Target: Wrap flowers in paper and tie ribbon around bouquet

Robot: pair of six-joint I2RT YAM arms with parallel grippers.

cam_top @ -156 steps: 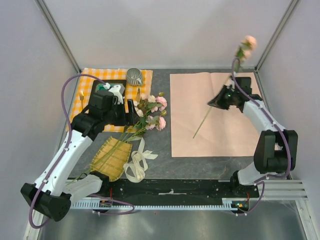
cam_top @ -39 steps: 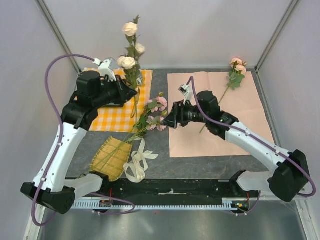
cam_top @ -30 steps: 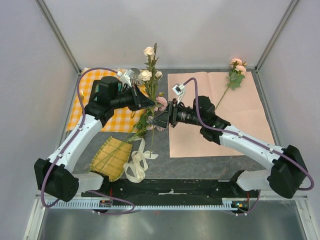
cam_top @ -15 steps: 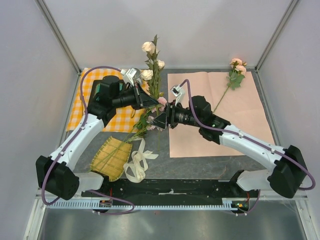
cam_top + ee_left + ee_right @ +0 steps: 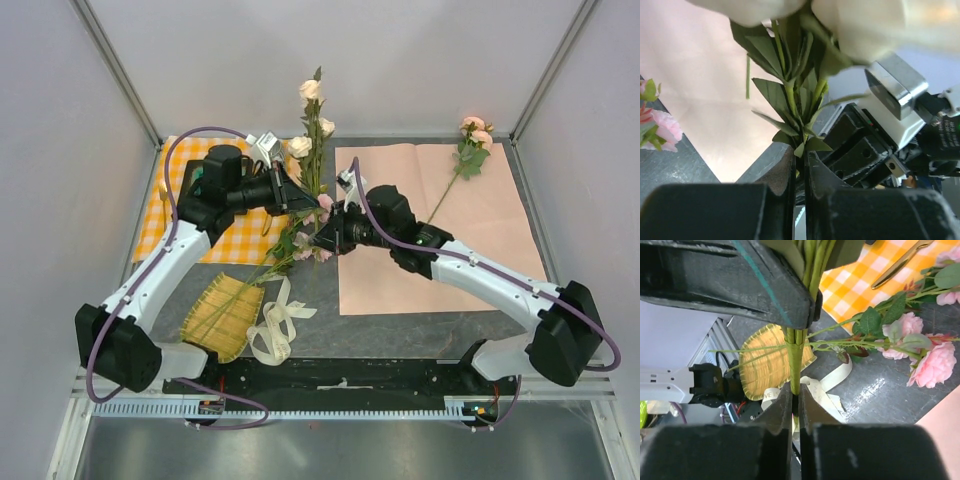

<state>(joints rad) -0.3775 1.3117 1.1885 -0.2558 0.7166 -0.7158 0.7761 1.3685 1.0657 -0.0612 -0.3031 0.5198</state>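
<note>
The left hand [image 5: 295,197] is shut tight on the cream flower stem [image 5: 315,130]. It holds the stem up in the air over the middle of the counter [image 5: 400,330], with the cream blooms at the top and the green leaves just above its fingers.

The right hand [image 5: 795,392] is on the same stem, just below the left hand. Its two fingers are closed in on the thin green stem, one on each side, and the stem runs down between them. The two hands are very close together.

Under the hands, the pink flowers [image 5: 932,365] lie flat on the dark counter. Their long stems point toward the near left corner and reach over the bamboo mat [image 5: 222,315].

The pink paper [image 5: 480,250] lies flat on the right half of the counter. One more flower [image 5: 470,140] lies on it, with its blooms near the far edge.

The ribbon [image 5: 272,325] lies in loose loops close to the near edge, just beside the mat. The checked cloth [image 5: 235,240] is at the far left corner.
</note>
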